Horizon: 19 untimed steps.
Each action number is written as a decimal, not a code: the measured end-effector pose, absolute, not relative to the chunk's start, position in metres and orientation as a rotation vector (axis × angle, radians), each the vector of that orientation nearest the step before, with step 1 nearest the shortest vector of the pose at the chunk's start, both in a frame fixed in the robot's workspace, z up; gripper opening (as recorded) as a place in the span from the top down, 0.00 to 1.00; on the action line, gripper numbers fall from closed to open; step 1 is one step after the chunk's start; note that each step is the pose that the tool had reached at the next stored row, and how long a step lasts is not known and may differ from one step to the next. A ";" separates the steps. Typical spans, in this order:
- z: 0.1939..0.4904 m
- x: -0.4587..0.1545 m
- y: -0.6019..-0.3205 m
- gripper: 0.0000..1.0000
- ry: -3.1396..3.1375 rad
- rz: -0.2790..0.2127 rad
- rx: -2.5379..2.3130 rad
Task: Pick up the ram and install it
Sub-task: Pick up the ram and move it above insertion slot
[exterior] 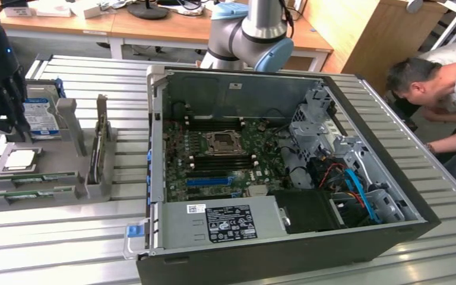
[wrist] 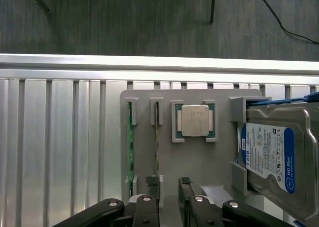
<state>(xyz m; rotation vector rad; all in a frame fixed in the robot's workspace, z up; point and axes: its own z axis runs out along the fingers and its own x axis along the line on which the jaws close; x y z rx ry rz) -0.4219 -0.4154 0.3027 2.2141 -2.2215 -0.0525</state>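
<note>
A: Ram (wrist: 157, 137), where is it?
B: On edge in a slot of the grey fixture tray (wrist: 199, 162), just beside the processor chip (wrist: 196, 120). A second green stick (wrist: 130, 142) stands parallel in the next slot, on the side away from the chip.
A: Gripper?
B: The gripper (wrist: 168, 182) is only partly open with nothing between its fingers (wrist: 149, 212). From the wrist view it hangs over one end of the tray, with one fingertip close to the ram's end. I can't tell whether they touch.
A: What does the exterior view add?
B: The open computer case (exterior: 291, 252) with its motherboard (exterior: 212, 157) facing up. It sits to the exterior view's right of the tray, both on the slatted metal table (exterior: 54, 243). The arm (exterior: 260, 24) rises behind the case. A person (exterior: 442, 77) leans in at the exterior view's right edge. The gripper is at the far left of that view, above the tray and well apart from the case.
A: And what does the wrist view give you?
B: A straight-down look, so the two sticks read as separate thin lines in their own slots. The hard drive (wrist: 271, 160) with its blue and white label lies on the chip's other side. In the exterior view the sticks are just two low green strips near the tray's front edge.
</note>
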 end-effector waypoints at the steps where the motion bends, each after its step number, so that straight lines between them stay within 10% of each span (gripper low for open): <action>1: 0.301 -0.422 -0.415 0.70 -2.221 -0.053 2.214; 19: 0.278 -0.422 -0.415 0.70 -2.221 -0.052 2.214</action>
